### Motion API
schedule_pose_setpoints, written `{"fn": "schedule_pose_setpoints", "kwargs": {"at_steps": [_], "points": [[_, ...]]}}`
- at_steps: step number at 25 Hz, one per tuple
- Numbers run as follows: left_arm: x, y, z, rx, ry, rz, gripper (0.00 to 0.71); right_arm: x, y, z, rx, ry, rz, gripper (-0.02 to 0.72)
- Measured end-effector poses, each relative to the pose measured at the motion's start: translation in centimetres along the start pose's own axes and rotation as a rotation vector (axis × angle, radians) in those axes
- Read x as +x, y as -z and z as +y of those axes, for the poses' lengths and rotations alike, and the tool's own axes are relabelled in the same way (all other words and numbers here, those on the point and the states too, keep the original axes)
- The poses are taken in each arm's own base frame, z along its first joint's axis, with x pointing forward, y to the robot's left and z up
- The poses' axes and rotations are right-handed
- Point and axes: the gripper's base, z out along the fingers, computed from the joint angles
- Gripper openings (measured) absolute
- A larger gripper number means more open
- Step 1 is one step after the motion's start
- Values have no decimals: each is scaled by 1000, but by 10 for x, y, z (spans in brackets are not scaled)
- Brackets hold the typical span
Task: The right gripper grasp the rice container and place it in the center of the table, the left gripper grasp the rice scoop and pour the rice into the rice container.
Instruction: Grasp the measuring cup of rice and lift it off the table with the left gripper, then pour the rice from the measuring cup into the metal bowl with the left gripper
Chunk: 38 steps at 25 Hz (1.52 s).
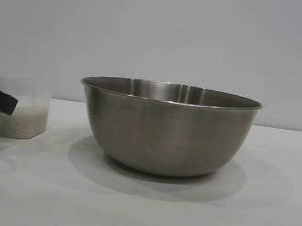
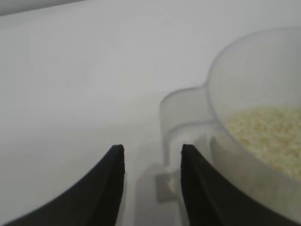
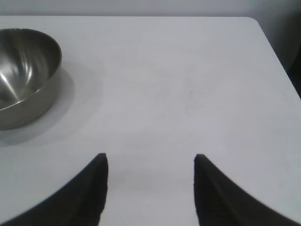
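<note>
The left black claw end effector (image 2: 153,162) has its pointed fingers apart, straddling the little side handle of the small clear plastic rice scoop (image 2: 244,136) but not yet clamped, so the scoop grasp looks to be the step in hand. Off-white rice (image 2: 268,132) lies inside the scoop. Next, closing squarely on the handle. The large brushed-steel rice container (image 1: 165,129) already sits mid white tabletop (image 1: 271,220). The right end effector (image 3: 150,188) hangs open, well apart from it.
</note>
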Motion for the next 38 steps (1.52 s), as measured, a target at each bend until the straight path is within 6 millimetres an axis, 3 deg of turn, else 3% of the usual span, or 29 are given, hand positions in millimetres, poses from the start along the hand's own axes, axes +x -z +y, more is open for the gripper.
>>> {"fn": "schedule_pose_setpoints", "kwargs": {"at_steps": [2,8,11,16,20,26,30,33,38], "points": [[-3,-3,-2,23,-10,-16,0,0,0,0,0,0,0,346],[-15,-8,-8,72,-32,-60,0,0,0,0,0,0,0,346],[-39,-2,-10,107,-118,-139,0,0,0,0,0,0,0,346],[-102,11,-26,213,-522,-425,0,0,0,0,0,0,0,346],[-133,16,-47,277,-976,-622,0,0,0,0,0,0,0,346],[-136,17,-88,287,-1562,-696,0,0,0,0,0,0,0,346],[-129,22,-113,276,-1833,-802,0,0,0,0,0,0,0,346],[-126,24,-120,237,-1966,-884,0,0,0,0,0,0,0,346],[-130,30,-126,148,-2042,-1045,0,0,0,0,-2,-3,0,346]]}}
